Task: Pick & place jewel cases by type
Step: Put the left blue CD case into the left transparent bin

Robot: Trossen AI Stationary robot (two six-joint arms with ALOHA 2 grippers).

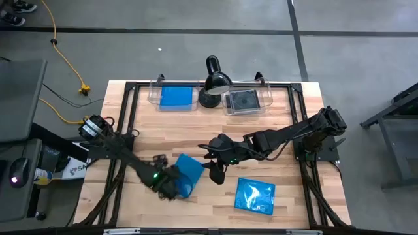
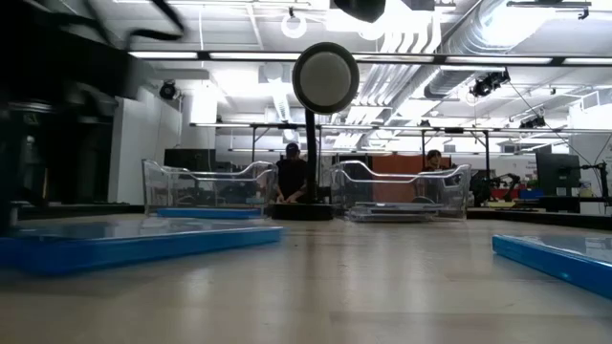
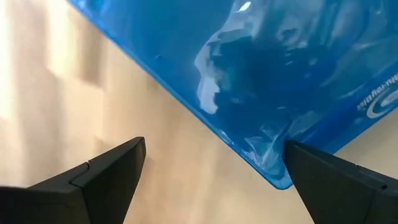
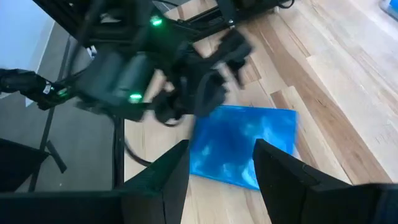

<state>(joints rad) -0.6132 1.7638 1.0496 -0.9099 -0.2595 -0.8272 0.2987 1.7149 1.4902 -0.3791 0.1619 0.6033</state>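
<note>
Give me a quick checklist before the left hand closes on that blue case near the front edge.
1. Left hand open: ok, fingers spread wide in its wrist view.
2. Blue jewel case between its fingers: not ok, only a corner sits there.
3. Right hand clear of that case: cannot tell, it hovers close beside it, empty.
4. Blue-case bin has room: ok, one blue case inside.
5. Second blue case out of the way: ok, lying apart on the table.
6. Lamp between bins: ok, not in the path.
</note>
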